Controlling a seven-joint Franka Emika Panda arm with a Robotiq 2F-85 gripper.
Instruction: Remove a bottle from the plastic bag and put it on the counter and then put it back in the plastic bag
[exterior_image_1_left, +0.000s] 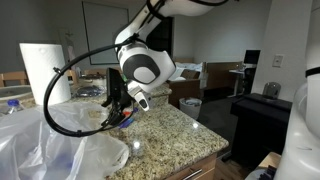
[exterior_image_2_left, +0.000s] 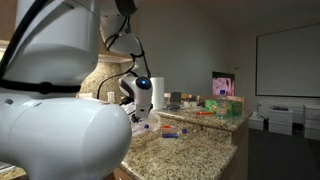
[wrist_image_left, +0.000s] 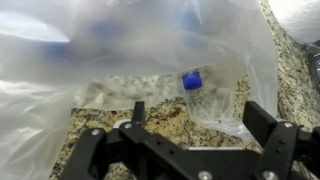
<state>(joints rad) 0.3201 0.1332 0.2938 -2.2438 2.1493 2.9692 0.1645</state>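
Hovering gripper (wrist_image_left: 195, 118) just above bag (wrist_image_left: 90, 60), jaws apart, nothing held | bottle (wrist_image_left: 215, 105) lying inside bag, seen through its film | counter (wrist_image_left: 288, 75) beneath bag | paper roll (exterior_image_1_left: 45, 70) behind bag

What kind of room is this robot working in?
Probably an office or lab kitchenette. There is a granite counter, a paper towel roll like in a kitchen, and a big white screen on the wall.
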